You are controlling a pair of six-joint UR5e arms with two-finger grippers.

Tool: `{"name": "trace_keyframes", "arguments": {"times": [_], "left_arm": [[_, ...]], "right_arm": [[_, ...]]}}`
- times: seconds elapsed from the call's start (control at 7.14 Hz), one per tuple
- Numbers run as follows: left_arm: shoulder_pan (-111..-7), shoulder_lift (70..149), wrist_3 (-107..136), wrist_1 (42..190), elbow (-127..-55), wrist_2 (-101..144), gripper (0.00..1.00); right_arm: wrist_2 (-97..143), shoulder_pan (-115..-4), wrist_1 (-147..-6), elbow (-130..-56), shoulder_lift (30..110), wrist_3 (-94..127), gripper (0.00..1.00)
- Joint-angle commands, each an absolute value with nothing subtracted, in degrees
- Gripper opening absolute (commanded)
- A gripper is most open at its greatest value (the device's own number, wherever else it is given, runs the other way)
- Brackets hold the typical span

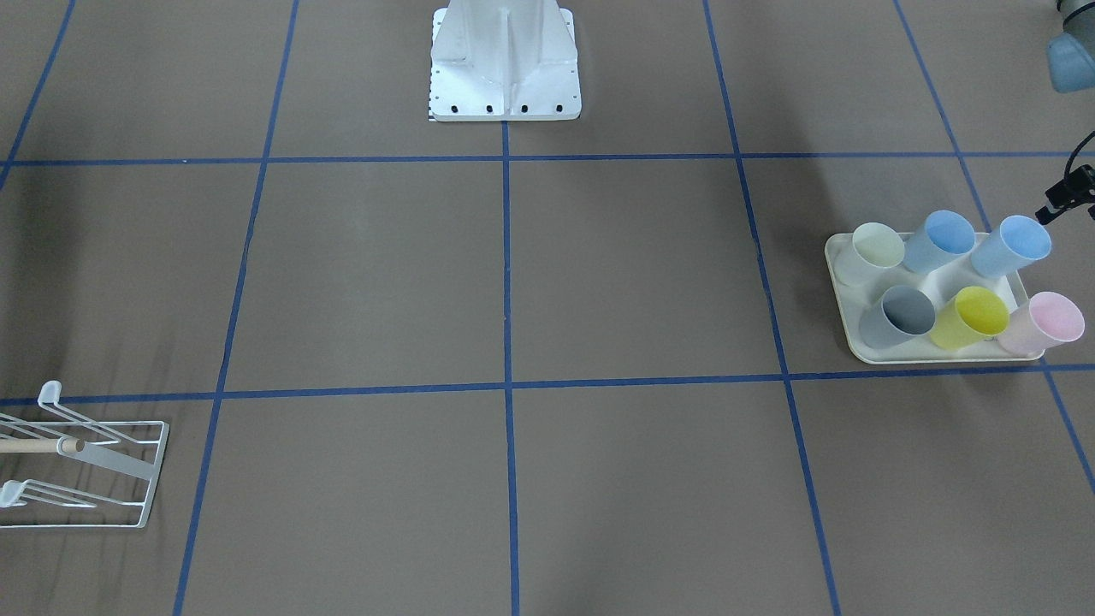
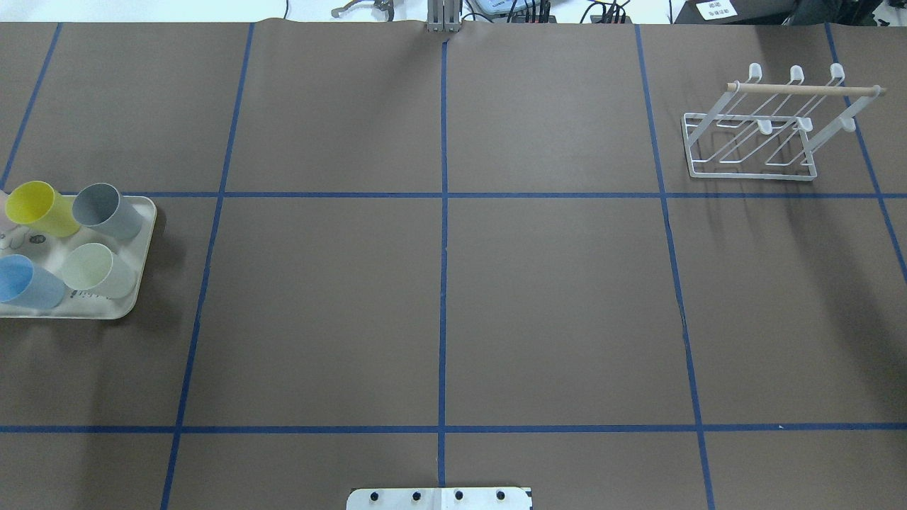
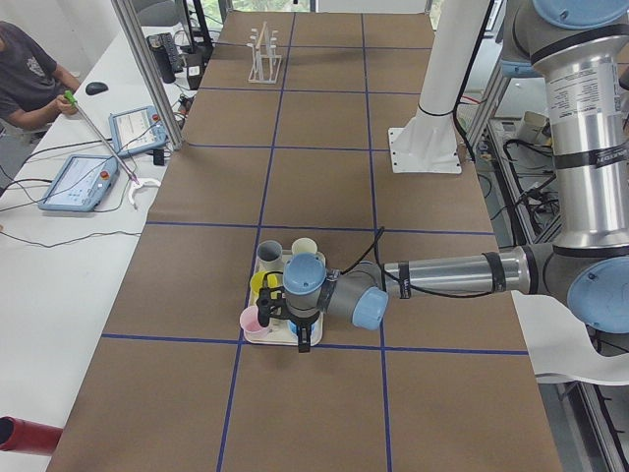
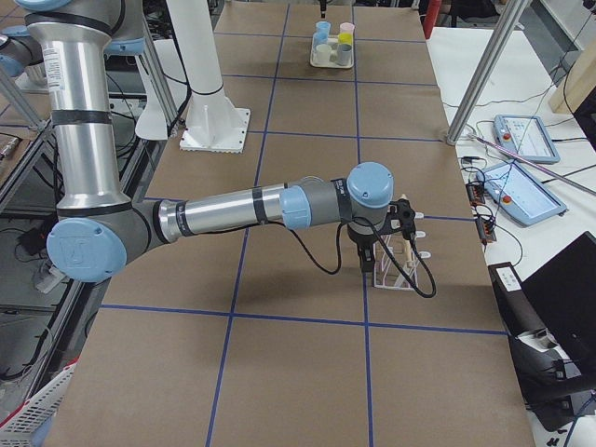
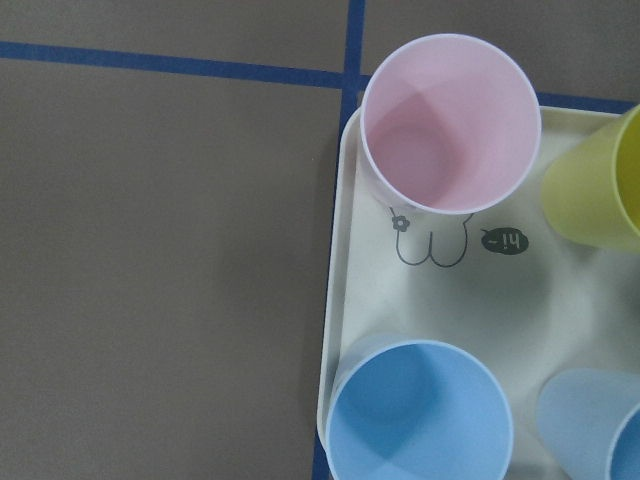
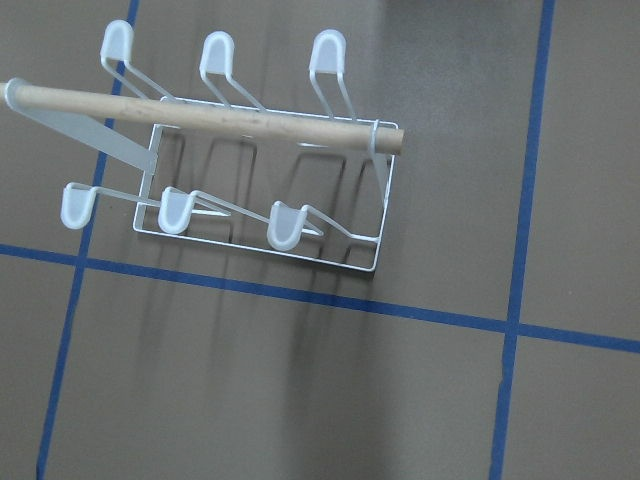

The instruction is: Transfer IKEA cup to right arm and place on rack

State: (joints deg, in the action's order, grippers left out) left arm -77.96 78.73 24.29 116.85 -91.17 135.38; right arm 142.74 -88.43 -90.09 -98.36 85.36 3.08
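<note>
Several pastel IKEA cups stand on a cream rabbit-print tray (image 1: 860, 346): pink (image 5: 450, 125), blue (image 5: 420, 410), yellow (image 1: 971, 316), grey (image 2: 106, 210), pale green (image 2: 96, 270). My left gripper (image 3: 291, 329) hangs over the tray's outer end, looking down on the pink and blue cups; it is open, but I cannot tell if it is moving. The white wire rack (image 2: 765, 131) with its wooden dowel (image 6: 210, 115) holds no cup. The right arm reaches out low, and its gripper (image 4: 369, 259) hangs just beside the rack (image 4: 399, 265); it is open. Neither wrist view shows fingers.
The white robot pedestal (image 1: 505, 64) stands at the table's middle edge. Blue tape lines (image 2: 443, 248) grid the brown table. A person (image 3: 29, 79) sits at a side bench with teach pendants (image 3: 79, 182) and cables.
</note>
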Motion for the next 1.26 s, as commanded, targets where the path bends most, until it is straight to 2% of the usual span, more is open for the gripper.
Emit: {"name": "trace_keyframes", "arguments": {"times": [0.0,0.42,0.7,1.12], "left_arm": [[-76.73,79.54,24.35,118.64,-88.87,135.35,0.92],[-75.24,79.98,24.43,120.15,-87.19,134.56,0.89],[-74.71,79.98,24.52,120.15,-87.19,134.56,0.76],[-74.62,80.86,24.43,120.15,-85.96,134.56,0.65]], "right_arm": [[142.82,-87.89,-90.09,-98.26,84.55,3.16,1.00],[142.82,-87.80,-90.09,-98.17,84.46,3.16,1.00],[142.82,-87.63,-90.09,-97.65,84.20,3.08,1.00],[142.82,-87.45,-90.09,-97.73,84.20,3.08,1.00]]}}
